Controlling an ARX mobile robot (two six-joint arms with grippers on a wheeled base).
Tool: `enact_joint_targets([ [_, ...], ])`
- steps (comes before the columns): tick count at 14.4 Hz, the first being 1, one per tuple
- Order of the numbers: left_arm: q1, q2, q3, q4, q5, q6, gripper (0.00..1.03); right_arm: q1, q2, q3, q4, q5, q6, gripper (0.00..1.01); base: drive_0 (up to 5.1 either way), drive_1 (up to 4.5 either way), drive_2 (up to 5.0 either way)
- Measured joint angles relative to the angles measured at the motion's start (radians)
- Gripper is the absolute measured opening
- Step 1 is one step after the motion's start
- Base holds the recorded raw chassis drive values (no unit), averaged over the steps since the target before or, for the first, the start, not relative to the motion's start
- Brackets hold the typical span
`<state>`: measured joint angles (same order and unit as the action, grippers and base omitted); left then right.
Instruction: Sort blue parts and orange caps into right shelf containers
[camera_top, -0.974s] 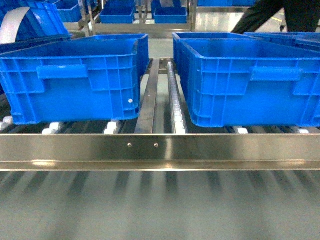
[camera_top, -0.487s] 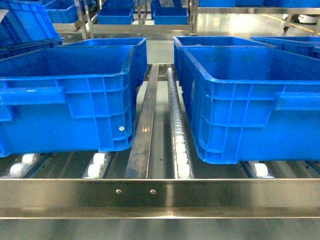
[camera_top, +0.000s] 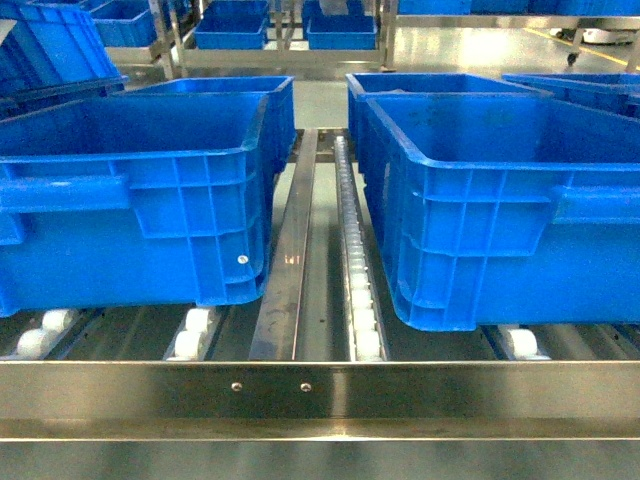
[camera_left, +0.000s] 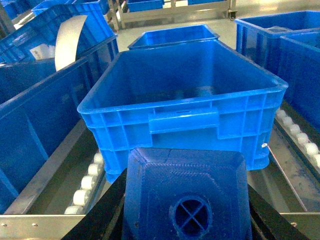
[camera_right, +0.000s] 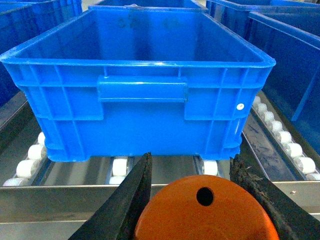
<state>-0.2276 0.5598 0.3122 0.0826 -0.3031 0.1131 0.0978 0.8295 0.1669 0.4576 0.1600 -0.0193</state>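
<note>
open-topped crates (camera_top: 500, 180), roller lane (camera_top: 355, 260) clear between, front rail (camera_top: 320, 395) barring low approach

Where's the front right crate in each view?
Head: the front right crate fills the right half, behind the rail.
Left wrist: only the crate's side wall shows, at the right edge.
Right wrist: the crate sits in the centre, handle side facing the camera.
Shared landmark: the shelf's steel front rail runs along the bottom of all three views.
</note>
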Motion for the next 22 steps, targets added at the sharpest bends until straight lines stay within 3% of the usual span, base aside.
enact_joint_targets([
  [22, 0.000, 0.000, 0.000, 0.000, 0.000, 0.000, 0.44, 0.000, 0.000, 0.000, 0.000, 0.000, 0.000, 0.41, 0.0, 0.00, 0.0],
])
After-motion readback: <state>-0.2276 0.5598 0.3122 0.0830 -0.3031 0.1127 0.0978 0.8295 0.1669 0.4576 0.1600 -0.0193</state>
